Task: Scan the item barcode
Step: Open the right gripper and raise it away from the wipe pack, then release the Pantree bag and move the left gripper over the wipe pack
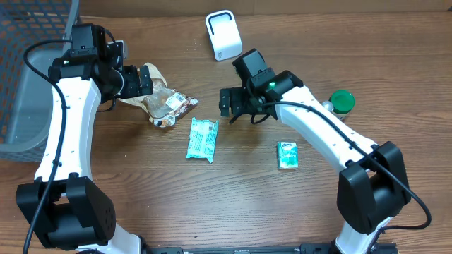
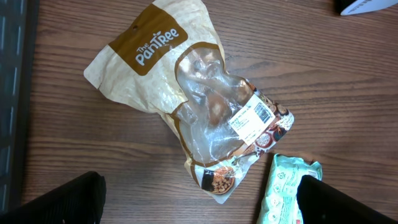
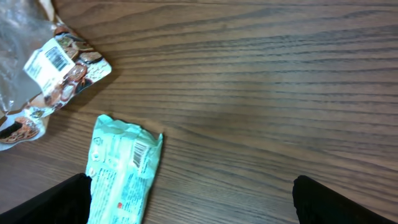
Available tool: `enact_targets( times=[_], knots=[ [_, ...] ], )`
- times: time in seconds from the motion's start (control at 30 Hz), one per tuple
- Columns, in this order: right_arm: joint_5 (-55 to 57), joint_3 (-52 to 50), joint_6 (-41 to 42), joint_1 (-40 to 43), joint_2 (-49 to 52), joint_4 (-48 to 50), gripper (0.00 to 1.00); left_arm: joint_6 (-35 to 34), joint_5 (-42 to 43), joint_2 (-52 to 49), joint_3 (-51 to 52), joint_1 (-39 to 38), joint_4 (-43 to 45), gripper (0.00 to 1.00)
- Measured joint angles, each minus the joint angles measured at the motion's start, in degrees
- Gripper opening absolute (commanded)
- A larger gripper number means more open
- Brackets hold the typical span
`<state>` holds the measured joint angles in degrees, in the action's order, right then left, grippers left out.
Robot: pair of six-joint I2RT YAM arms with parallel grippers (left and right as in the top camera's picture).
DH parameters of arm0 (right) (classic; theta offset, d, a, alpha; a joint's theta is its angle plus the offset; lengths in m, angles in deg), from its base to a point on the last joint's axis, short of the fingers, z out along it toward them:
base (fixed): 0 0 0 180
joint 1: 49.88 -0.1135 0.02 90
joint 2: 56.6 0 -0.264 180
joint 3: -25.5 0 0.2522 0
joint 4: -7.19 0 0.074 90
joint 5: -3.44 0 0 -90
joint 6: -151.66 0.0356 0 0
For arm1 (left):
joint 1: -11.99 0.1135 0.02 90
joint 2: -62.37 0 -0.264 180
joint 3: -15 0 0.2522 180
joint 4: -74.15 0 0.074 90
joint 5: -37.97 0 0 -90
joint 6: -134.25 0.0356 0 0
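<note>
**A:** Where is the mint-green packet [image 1: 203, 139] lying?

**B:** It is lying flat on the tabletop [image 1: 141, 197] near the middle, with its barcode facing up. It is just right of the Pantree snack bag [image 2: 186, 106] and not touching it.

**A:** Is either end effector holding anything?

**B:** No. The right end effector [image 3: 189, 202] is hovering just beyond the packet's far end with its fingers [image 3: 43, 202] spread wide, pinching nothing. The left end effector [image 2: 199, 199] is hanging over the snack bag, also spread wide and gripping nothing.

**A:** And the scanner?

**B:** The white scanner [image 1: 223, 34] is standing at the far edge, well apart from both items.

**A:** What else is sitting there?

**B:** A small green tissue pack [image 1: 287, 155] is lying to the right. A green lid [image 1: 342, 101] is sitting beyond it, and a grey basket [image 1: 21, 85] is standing at the far left.
</note>
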<state>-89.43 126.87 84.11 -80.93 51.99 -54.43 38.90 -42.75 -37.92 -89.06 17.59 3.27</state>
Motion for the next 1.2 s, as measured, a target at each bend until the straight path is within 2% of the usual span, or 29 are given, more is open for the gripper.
enact_targets(
  times=[0.43, 0.67, 0.9, 1.17, 1.2],
  knots=[
    [0.2, 0.0, 0.0, 0.6, 0.0, 0.8, 1.00, -0.1, 0.0, 0.0, 0.0, 0.0, 0.1, 0.99],
    [0.3, 0.0, 0.0, 0.6, 0.0, 0.7, 1.00, -0.1, 1.6, 0.0, 0.0, 0.0, 2.9, 1.00],
    [0.3, 0.0, 0.0, 0.6, 0.0, 0.7, 1.00, -0.1, 3.7, 0.0, 0.0, 0.0, -4.6, 1.00],
    [0.3, 0.0, 0.0, 0.6, 0.0, 0.8, 1.00, -0.1, 4.7, 0.0, 0.0, 0.0, -9.4, 1.00],
    [0.3, 0.0, 0.0, 0.6, 0.0, 0.8, 1.00, -0.1, 5.1, 0.0, 0.0, 0.0, -9.9, 0.95]
  ],
)
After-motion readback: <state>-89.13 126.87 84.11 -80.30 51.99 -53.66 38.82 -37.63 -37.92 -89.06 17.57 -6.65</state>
